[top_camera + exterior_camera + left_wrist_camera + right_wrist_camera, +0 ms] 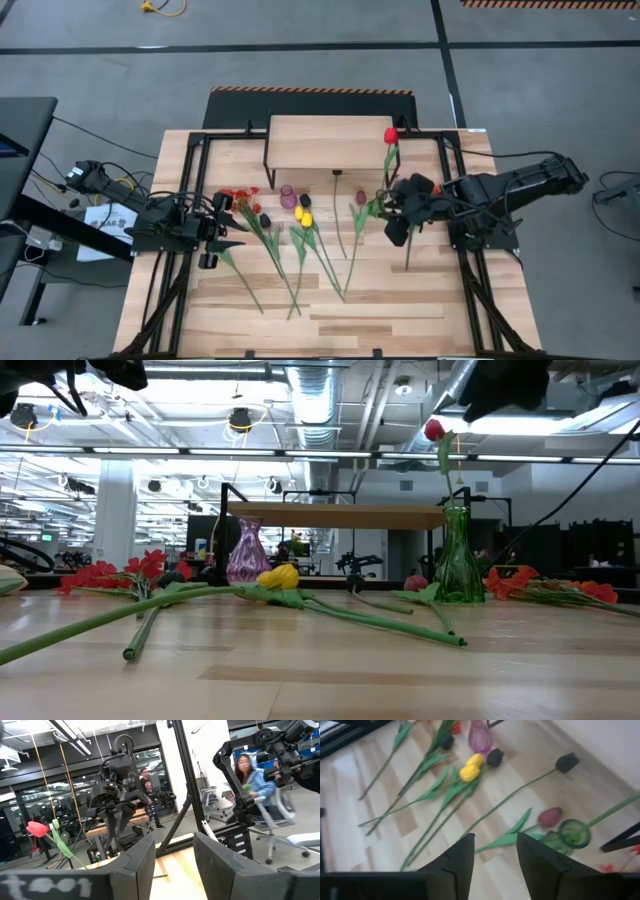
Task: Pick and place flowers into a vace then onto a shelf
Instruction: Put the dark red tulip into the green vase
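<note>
A red tulip [390, 135] [434, 430] stands upright in a green glass vase [460, 565] [574, 833] on the table in front of the shelf [330, 140]. A purple vase [288, 195] [246, 552] stands empty beside it. Yellow tulips [303, 215] [471, 769], dark maroon heads [495, 757], a pink tulip [550, 816] and orange-red sprays [238, 197] lie flat on the table. My right gripper [398, 222] [492, 862] hangs open above the table beside the green vase. My left gripper [228, 235] [172, 865] is open, raised near the left flowers.
The shelf stands on thin black legs at the table's far edge. Black frame rails [190, 200] run along both sides of the table. More orange-red sprays [545, 585] lie on the right side. Bare planks [330, 325] lie toward the near edge. A person [250, 775] sits beyond the table.
</note>
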Action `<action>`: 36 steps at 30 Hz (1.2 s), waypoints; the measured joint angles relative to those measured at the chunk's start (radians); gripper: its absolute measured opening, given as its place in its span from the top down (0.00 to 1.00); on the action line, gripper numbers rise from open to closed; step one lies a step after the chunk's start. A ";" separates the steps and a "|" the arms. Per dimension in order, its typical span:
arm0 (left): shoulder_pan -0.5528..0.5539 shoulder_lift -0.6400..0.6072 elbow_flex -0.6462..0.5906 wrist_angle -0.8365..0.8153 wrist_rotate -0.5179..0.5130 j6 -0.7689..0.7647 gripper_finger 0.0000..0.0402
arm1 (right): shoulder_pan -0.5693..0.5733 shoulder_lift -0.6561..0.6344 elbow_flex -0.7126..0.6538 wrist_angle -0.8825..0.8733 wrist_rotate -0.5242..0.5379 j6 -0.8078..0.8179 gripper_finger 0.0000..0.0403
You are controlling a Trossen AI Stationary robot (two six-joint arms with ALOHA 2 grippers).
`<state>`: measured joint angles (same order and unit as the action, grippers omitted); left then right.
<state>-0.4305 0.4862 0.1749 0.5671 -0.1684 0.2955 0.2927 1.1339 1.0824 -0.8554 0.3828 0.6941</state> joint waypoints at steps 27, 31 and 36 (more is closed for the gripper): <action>0.000 0.000 0.000 0.011 0.000 -0.007 0.69 | 0.045 0.522 -0.043 0.132 -0.060 0.669 0.70; 0.000 0.000 0.000 0.009 0.000 -0.008 0.69 | 0.038 0.544 -0.043 0.178 0.002 0.670 0.71; 0.000 0.000 0.000 0.008 0.000 -0.008 0.69 | 0.031 0.552 -0.043 0.234 0.063 0.669 0.71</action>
<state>-0.4305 0.4862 0.1745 0.5754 -0.1681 0.2878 0.3233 1.6860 1.0395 -0.6210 0.4460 1.3636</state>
